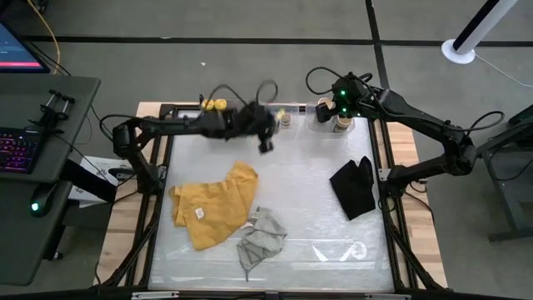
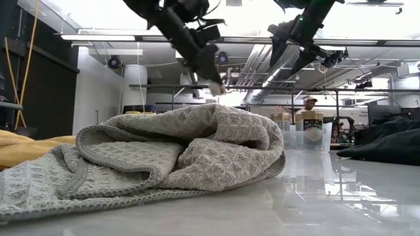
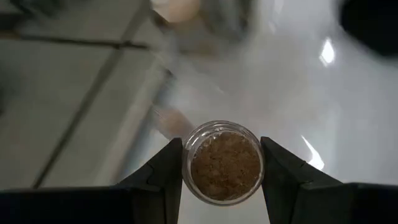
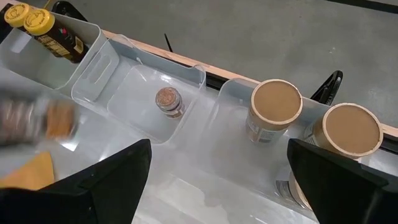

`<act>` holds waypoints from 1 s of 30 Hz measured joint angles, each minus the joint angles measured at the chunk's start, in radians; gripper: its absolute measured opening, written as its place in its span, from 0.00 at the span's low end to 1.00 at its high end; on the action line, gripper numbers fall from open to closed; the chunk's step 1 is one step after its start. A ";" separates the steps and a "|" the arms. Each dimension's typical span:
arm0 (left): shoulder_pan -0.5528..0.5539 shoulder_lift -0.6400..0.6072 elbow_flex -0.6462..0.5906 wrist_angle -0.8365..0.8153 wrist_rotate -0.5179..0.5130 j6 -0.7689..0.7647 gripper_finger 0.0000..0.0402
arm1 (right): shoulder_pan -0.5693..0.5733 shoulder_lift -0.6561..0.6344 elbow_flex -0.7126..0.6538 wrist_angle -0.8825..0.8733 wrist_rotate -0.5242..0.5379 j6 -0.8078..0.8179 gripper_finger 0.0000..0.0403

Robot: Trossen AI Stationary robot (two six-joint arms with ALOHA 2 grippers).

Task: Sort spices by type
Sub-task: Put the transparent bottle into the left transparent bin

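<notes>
Clearly gripped: small clear spice jar (image 3: 224, 163) pinched between left gripper (image 3: 221, 171) fingers, lid hidden, surroundings smeared. Beyond wide-open, empty right gripper (image 4: 217, 180) fingers: tan jars (image 4: 275, 112) in bin (image 4: 233, 93), one partly hidden.

Three clear bins (image 4: 155, 99) hold yellow-topped, tiny and tan jars (image 4: 277, 112).

Robotics lab or workshop. Bare concrete floor (image 1: 250, 50) with taped lines around wood-edged bench (image 1: 404, 146). Desk at bench's left side: backlit keyboard (image 1: 17, 150), mouse (image 1: 35, 207), monitor corner (image 1: 21, 50). Cables trail over floor. Beyond bench's far edge: exposed ceiling ducts (image 2: 262, 56), strip lights, black curtain (image 2: 46, 92), person (image 2: 310, 103) at distance.
</notes>
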 joint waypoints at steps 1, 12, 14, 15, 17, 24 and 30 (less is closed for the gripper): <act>0.026 0.007 0.019 0.032 -0.002 0.008 0.33 | 0.000 0.000 0.000 0.000 0.000 0.003 0.92; 0.270 0.245 0.224 -0.143 0.142 -0.213 0.33 | 0.006 0.000 0.000 0.001 -0.001 0.090 0.92; 0.275 0.279 0.249 -0.191 0.138 -0.213 0.33 | 0.007 0.000 0.000 0.001 -0.001 0.098 0.92; 0.278 0.295 0.256 -0.213 0.131 -0.207 0.33 | 0.007 0.000 0.000 0.001 -0.001 0.104 0.92; 0.279 0.323 0.268 -0.246 0.109 -0.207 0.33 | 0.007 0.000 0.000 0.001 0.000 0.109 0.92; 0.275 0.373 0.279 -0.237 0.092 -0.215 0.35 | 0.007 0.000 0.000 0.002 0.000 0.109 0.92; 0.272 0.370 0.279 -0.188 0.058 -0.216 0.59 | 0.007 0.000 0.000 0.002 0.001 0.109 0.92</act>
